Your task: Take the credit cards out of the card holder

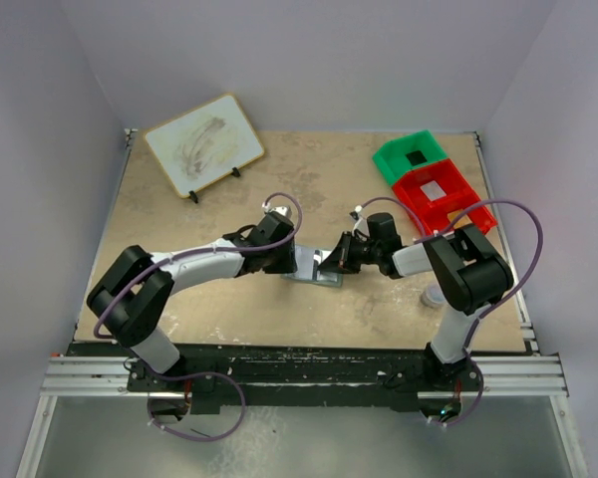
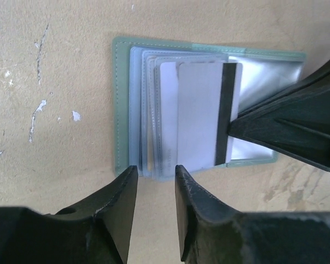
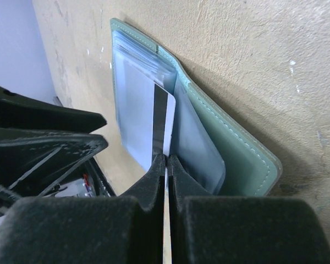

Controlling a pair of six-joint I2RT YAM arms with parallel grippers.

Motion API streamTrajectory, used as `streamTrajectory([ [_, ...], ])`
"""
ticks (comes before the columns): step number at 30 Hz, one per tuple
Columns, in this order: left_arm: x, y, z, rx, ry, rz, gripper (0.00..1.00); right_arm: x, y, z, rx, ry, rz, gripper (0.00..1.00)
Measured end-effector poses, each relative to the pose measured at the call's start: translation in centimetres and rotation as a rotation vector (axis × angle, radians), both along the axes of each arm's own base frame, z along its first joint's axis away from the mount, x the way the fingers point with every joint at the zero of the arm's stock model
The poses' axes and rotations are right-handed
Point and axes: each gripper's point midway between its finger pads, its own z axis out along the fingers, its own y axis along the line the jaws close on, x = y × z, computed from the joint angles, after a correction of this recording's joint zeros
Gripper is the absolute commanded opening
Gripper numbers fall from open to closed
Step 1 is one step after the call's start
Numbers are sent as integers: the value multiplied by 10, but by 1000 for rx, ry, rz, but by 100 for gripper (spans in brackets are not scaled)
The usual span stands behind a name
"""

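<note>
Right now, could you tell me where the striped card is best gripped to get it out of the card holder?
Grip the striped card by its black-striped edge, flat faces between the fingers, coming from the right arm's side. That edge stands free of the card holder's clear sleeves, while the rest lies flat among them. The right claw is shut on it there.

- No readable text, label, brand, number or sign is appearing in any view.
- The card (image 2: pixel 201 115) is showing a plain white face with a black stripe, with no print on it.
- The card holder (image 2: pixel 122 110) is showing no lettering.
- The board (image 1: pixel 203 145) is carrying only a grey smudge.
- Small squares in the red bin (image 1: pixel 468 191) and green bin (image 1: pixel 394 164) are appearing too small to read.
</note>
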Motion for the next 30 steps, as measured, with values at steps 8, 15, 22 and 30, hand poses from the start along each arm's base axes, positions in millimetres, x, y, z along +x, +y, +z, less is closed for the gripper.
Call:
streamTrajectory([
  [8,12,-30,22,-122,-30,-41,36,1,-2,-1,-15,0,-6,6],
  [15,18,-42,2,-128,9,-42,30,0,-3,-1,-26,1,-8,9],
  [22,19,-39,0,-122,2,-29,29,2,-5,0,-35,-6,-20,18],
  [30,18,-38,0,-133,-5,-26,28,5,-10,5,-69,-19,-42,38],
])
